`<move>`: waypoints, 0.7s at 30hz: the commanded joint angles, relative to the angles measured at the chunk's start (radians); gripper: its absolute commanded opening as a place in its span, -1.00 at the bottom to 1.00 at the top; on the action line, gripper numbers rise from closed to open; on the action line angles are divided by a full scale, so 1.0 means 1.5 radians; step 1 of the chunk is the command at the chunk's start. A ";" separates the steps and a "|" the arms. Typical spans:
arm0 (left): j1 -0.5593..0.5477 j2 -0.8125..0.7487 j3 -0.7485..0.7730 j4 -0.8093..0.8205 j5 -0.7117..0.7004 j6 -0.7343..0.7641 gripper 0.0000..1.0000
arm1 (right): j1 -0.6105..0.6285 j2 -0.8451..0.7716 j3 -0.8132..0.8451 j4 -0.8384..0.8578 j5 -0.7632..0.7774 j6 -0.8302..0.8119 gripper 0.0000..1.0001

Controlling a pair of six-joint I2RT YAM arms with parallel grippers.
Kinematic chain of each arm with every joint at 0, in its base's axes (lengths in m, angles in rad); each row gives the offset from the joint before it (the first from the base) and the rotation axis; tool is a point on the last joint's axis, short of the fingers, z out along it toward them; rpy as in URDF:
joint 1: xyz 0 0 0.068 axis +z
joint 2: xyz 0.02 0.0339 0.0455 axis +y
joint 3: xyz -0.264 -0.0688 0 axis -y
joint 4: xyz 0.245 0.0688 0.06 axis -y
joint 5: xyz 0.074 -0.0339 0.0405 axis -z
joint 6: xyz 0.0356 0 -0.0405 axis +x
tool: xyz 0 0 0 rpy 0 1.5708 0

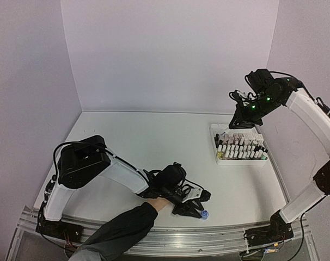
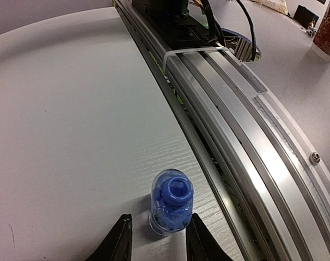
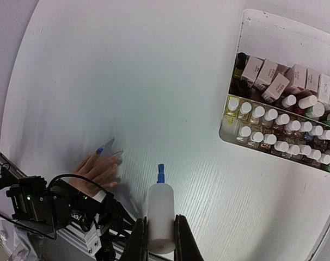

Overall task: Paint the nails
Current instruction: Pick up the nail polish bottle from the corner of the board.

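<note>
- Right hand (image 3: 159,242) pinched shut on white brush cap (image 3: 160,215); blue-tipped bristle sticks out past the fingers toward surface (image 3: 154,81).
- It's held high, near tray (image 3: 230,138) packed w/ polish bottles.
- Left hand (image 2: 157,239) spread, low on surface, just beside near rail (image 2: 236,141).
- Uncapped blue bottle (image 2: 171,202) stands upright btwn its tips; can't tell if the fingers touch it.
- Person's fingers (image 3: 97,169) lie flat & fanned on surface, dark sleeve (image 1: 121,231) behind; wrist partly under left arm.
- Nails (image 3: 100,149): one fingertip shows blue, rest too small to tell.
- Brush well apart from them, up in the air; bottle sits near the person's fingers, by the front edge.
</note>
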 commanded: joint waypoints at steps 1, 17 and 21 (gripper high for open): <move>-0.011 0.012 -0.011 0.049 -0.007 -0.014 -0.34 | -0.002 -0.012 0.021 -0.008 0.000 -0.010 -1.00; -0.024 0.027 0.007 0.048 -0.025 -0.009 -0.43 | -0.002 -0.008 0.021 -0.014 0.000 -0.022 -1.00; -0.024 0.030 0.012 0.054 -0.018 -0.018 -0.43 | -0.002 -0.008 0.018 -0.016 0.000 -0.023 -1.00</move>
